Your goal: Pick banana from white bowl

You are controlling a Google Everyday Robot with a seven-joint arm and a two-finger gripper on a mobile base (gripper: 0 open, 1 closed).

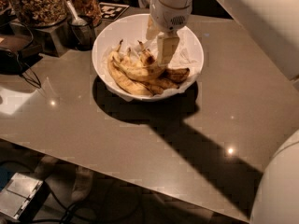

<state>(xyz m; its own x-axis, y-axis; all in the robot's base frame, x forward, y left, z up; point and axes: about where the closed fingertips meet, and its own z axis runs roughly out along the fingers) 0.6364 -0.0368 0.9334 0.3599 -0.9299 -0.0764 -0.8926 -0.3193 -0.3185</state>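
Observation:
The white bowl (112, 29) stands on the grey table at the back centre, lined with crumpled white paper. Several bananas lie in it. The plump, curved, brown-speckled banana (149, 67) lies in the middle with its dark stem pointing up and back. A longer, slimmer banana (122, 80) lies in front of it on the left. My gripper (160, 54) hangs from the white arm at a slight tilt down into the bowl, right at the plump banana's upper right side.
Glass jars of nuts (36, 3) and a metal cup with a spoon (80, 28) stand at the back left, close to the bowl. A dark device with a cable (14, 55) lies at the left. The table's front edge (117, 174) runs diagonally. My white body (278, 185) fills the lower right.

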